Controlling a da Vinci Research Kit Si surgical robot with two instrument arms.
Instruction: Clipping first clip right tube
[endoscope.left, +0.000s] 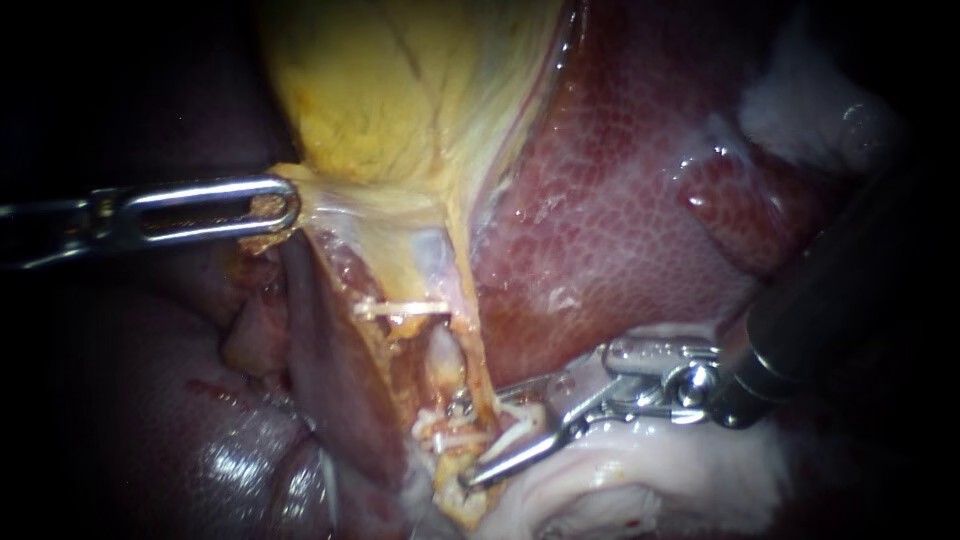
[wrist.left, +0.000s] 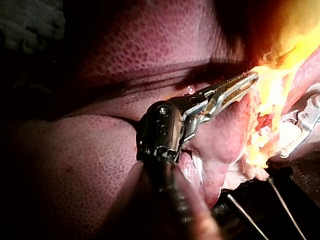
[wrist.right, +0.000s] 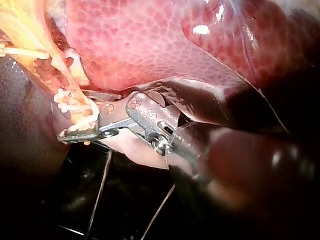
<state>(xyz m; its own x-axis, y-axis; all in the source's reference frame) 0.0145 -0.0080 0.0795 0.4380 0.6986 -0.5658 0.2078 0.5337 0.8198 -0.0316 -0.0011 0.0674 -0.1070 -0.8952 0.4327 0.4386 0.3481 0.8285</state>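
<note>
My left instrument (endoscope.left: 283, 208) comes in with its jaws clamped on the lower edge of the yellow gallbladder (endoscope.left: 400, 90), and the tissue there looks taut. My right instrument (endoscope.left: 466, 442) has its jaws spread, one on either side of the pale tube (endoscope.left: 445, 362) under the gallbladder. Glossy red liver (endoscope.left: 620, 200) sits behind.

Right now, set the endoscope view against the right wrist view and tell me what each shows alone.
Only the endoscope view: the left instrument, its jaws shut on the edge of the gallbladder. Only the right wrist view: two thin wires over the dark ground beneath the tissue. Both: the right instrument, jaws open astride the tube, and the liver.
</note>
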